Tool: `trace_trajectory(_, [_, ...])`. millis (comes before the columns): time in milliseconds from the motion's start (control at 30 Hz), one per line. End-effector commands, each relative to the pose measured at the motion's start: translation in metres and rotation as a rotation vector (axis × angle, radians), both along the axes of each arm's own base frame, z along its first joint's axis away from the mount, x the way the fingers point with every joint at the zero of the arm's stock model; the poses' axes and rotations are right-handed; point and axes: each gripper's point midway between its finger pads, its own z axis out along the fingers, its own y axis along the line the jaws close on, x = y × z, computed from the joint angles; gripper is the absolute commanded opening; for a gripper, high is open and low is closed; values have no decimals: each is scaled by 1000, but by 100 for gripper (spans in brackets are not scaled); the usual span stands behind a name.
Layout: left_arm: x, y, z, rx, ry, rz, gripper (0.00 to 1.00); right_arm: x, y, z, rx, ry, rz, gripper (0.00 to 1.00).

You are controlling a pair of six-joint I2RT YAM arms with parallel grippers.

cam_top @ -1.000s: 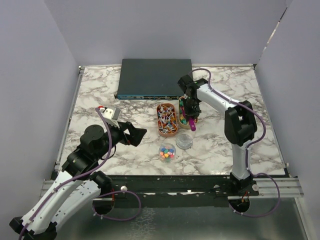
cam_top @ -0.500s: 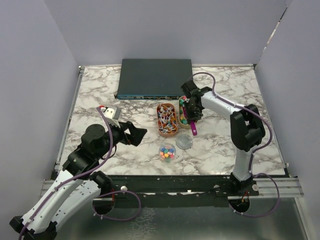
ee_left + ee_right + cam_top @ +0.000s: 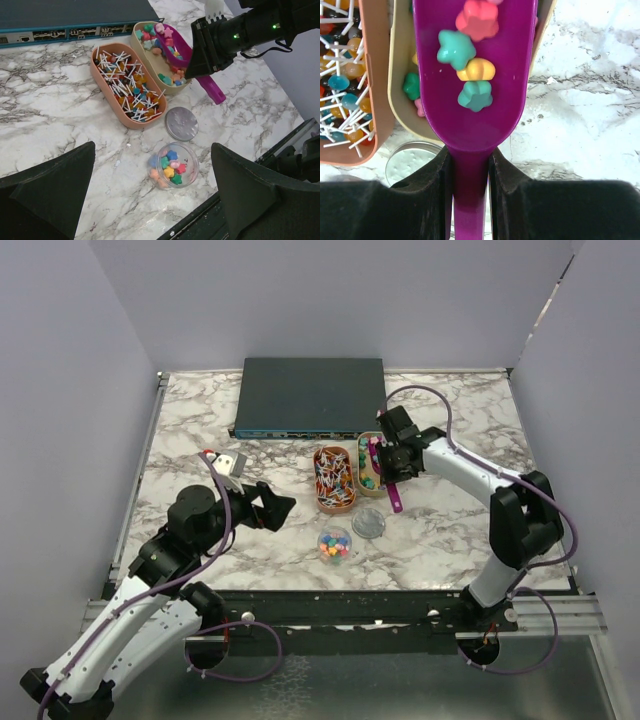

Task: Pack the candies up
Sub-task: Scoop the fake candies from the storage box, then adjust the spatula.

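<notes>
The candies are small star-shaped sweets in mixed colours. Many lie in a beige oval tray (image 3: 367, 468) (image 3: 150, 55). My right gripper (image 3: 393, 464) (image 3: 470, 170) is shut on the handle of the purple scoop (image 3: 394, 497) (image 3: 475, 90). The scoop bowl hangs over the tray's far end and holds several candies (image 3: 470, 55). A small clear jar (image 3: 334, 543) (image 3: 172, 165) stands open with several candies in it. Its silver lid (image 3: 369, 523) (image 3: 181, 123) lies beside it. My left gripper (image 3: 272, 507) (image 3: 157, 200) is open and empty, left of the jar and above the table.
An orange oval tray of lollipops (image 3: 335, 478) (image 3: 127, 85) touches the candy tray's left side. A dark network switch (image 3: 308, 395) lies at the back. The table's near edge with a black rail (image 3: 400, 598) runs just in front of the jar.
The right arm has swung its elbow to the right and nearer. The gripper and scoop have shifted slightly right over the candy tray. The left arm has barely moved.
</notes>
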Motion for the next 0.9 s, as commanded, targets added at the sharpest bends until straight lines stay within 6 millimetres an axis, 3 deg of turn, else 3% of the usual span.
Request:
trace_trajectory(0, [3, 2, 4, 2, -15, 16, 99, 5, -2, 19, 28, -99, 41, 1])
trace_trajectory(333, [5, 1, 1, 10, -4, 16, 99, -24, 5, 51, 78, -216, 210, 1])
trace_trajectory(567, [4, -6, -2, 7, 8, -17, 99, -64, 32, 66, 68, -270, 474, 1])
trace_trajectory(767, [2, -12, -4, 4, 15, -51, 99, -115, 67, 64, 54, -267, 781, 1])
trace_trajectory(867, [3, -15, -7, 8, 29, -64, 99, -132, 80, 66, 43, -295, 890, 1])
